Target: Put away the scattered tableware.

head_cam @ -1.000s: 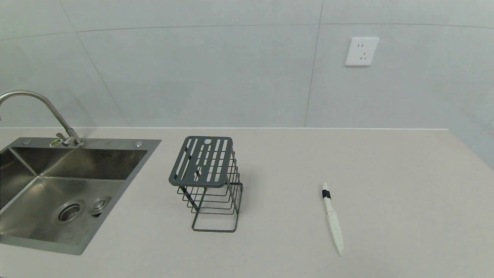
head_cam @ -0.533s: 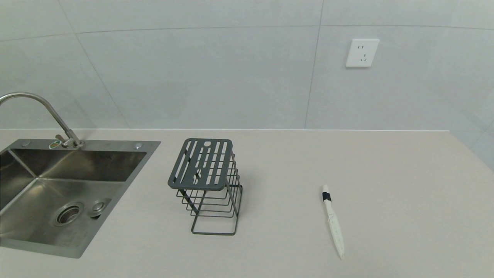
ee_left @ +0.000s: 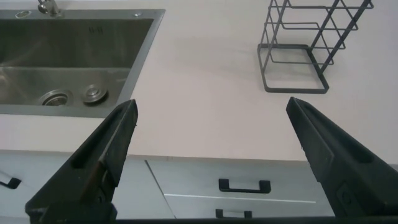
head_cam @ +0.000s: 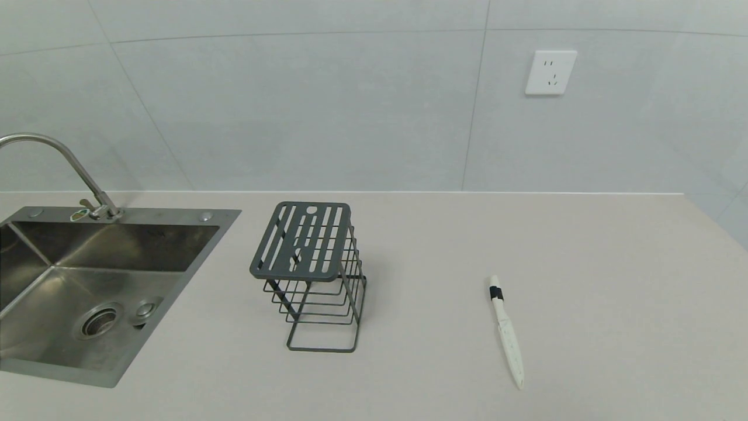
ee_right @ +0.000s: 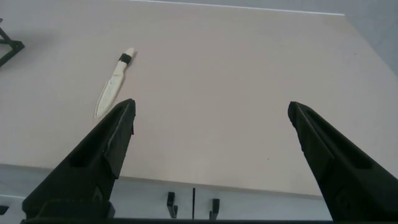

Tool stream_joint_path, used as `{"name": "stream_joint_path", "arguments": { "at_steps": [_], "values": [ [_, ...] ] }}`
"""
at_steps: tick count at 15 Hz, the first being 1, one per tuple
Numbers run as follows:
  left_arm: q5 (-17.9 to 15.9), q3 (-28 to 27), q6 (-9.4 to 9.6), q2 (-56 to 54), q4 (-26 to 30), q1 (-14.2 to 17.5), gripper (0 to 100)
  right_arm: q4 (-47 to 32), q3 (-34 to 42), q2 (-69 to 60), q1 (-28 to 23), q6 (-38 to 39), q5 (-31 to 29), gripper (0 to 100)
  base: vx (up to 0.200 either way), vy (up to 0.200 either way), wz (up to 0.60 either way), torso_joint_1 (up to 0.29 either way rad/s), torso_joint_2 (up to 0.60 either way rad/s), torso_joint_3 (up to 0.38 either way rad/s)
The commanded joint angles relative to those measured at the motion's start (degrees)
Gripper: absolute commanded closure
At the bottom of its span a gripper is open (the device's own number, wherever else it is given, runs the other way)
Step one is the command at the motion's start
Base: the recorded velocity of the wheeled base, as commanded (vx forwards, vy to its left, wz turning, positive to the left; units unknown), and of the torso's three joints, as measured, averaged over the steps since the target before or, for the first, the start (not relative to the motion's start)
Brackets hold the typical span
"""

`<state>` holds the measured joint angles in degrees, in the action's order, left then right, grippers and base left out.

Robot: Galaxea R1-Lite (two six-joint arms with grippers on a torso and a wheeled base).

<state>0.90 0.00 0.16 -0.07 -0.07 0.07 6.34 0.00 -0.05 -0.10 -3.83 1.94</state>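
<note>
On the table [head_cam: 608, 275], a white knife [head_cam: 506, 330] lay flat, well apart from the slotted wire rack [head_cam: 308, 275] beside the sink [head_cam: 169, 215] (its likely home, I'd judge). The left end effector [ee_left: 211, 109] and right end effector [ee_right: 211, 109] hung at the table's near edge, fingers spread wide and holding nothing, the right one nearer the knife.

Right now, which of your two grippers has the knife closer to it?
The right gripper: the white knife lies on the counter beyond its open fingers, while the left gripper faces the sink and wire rack.

Right claw [ee_right: 211, 155] spread wide above counter [ee_right: 236, 81]; knife [ee_right: 114, 84] lying flat.
</note>
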Motion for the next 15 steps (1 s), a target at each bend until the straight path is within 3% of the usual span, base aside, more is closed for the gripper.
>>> {"name": "stream_joint_path", "arguments": {
  "at_steps": [1,4,6,15],
  "values": [
    [0.0,0.0,-0.07,0.1,0.0,0.0,0,2.1,0.0,0.0,0.0,-0.7,1.4,0,0.000,0.000,0.00,0.000,0.00,0.000],
    [0.0,-0.1,-0.16,0.1,0.0,0.0,0,-1.8,-0.3,1.7,0.3,-0.8,12.0,0,0.000,0.000,0.00,0.000,0.00,0.000],
    [0.0,-0.1,-0.16,0.1,0.0,0.0,0,-3.6,-0.3,6.4,1.2,-0.8,15.6,0,0.000,0.000,0.00,0.000,0.00,0.000],
    [0.0,-0.1,-0.25,0.1,0.1,0.0,0,-3.4,-9.8,30.8,13.2,-0.9,17.7,0,0.000,0.000,0.00,0.000,0.00,0.000]
  ]
}}
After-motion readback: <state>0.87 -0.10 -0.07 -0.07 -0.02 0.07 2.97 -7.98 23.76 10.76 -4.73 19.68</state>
